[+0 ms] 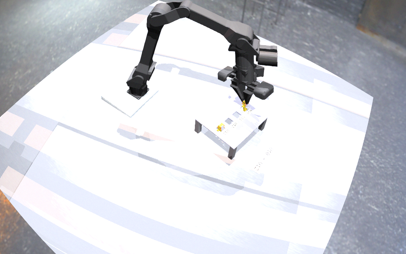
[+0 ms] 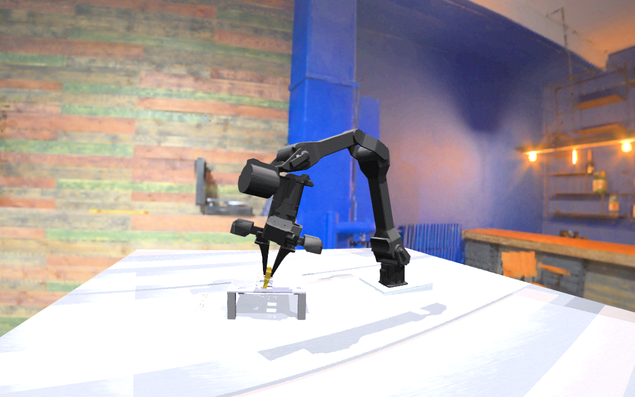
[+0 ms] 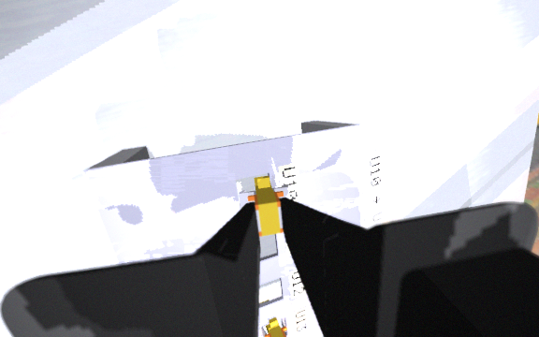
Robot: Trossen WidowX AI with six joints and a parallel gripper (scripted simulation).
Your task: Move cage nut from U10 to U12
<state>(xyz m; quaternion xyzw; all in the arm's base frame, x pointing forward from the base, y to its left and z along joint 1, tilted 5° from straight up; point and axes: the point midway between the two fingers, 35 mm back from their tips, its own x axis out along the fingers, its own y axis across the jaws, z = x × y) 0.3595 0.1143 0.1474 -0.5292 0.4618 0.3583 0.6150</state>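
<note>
1. Our gripper (image 1: 245, 102) (image 2: 268, 274) (image 3: 268, 206) pinches the yellow nut (image 1: 244, 106) (image 2: 267, 277) (image 3: 269, 216) by its sides, probably so it can lift straight.
2. We have it at U10, tilted; whether it's free is unclear.
3. U12 (image 1: 228, 120) (image 3: 270, 292) awaits it.

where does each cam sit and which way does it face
Top: high off to one side, looking steeply down on the rail plate; whole arm shows.
Exterior: low beside the table, looking across it; whole arm.
Wrist: on the arm, looking past the hand's two fingers.
Top and wrist share both cage nuts.
</note>
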